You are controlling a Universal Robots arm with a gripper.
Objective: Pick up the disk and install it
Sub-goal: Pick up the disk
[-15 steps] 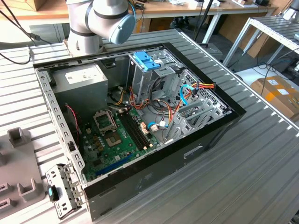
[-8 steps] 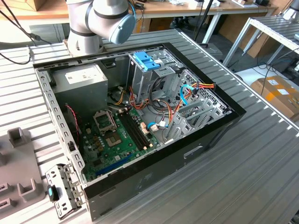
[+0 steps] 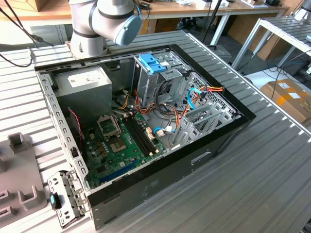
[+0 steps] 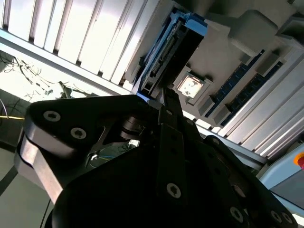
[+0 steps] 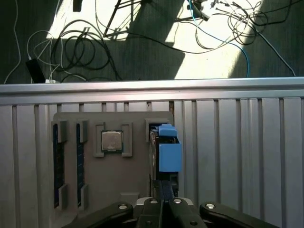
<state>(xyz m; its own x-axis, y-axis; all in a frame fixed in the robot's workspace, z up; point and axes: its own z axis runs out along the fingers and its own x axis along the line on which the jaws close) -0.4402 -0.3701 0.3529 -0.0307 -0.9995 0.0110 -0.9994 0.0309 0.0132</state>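
Disk (image 5: 167, 154), a flat dark hard drive clipped in a light-blue plastic carrier frame, stood directly beneath the black metal gripper (image 5: 164, 186), with one end right at the gripper's tip in both wrist views. The gripper was shut on nothing, not clamped on the disk.

The disk sat in a narrow slot of a grey moulded holder tray (image 5: 124, 178). The slot was at the tray's corner nearest the edge of the slatted aluminium table (image 5: 237, 156), just beside bare slats. The same tray held a square silver processor chip (image 5: 111, 141) in a square recess next to the disk's slot. Past the chip, dark-blue memory sticks (image 5: 56, 161) lay in long slots.

In the exterior view, an open black computer case (image 3: 160, 180) lay in the middle of the table. Inside it were a green motherboard (image 3: 121, 145), a grey power supply box (image 3: 85, 87), loose coloured cables (image 3: 181, 114) and a grey metal drive cage (image 3: 160, 85) topped by a blue plastic latch (image 3: 153, 62).

The disk appeared to stand on its long edge, its long axis level and parallel to the memory sticks. One long edge was down in the slot and the other faced up.
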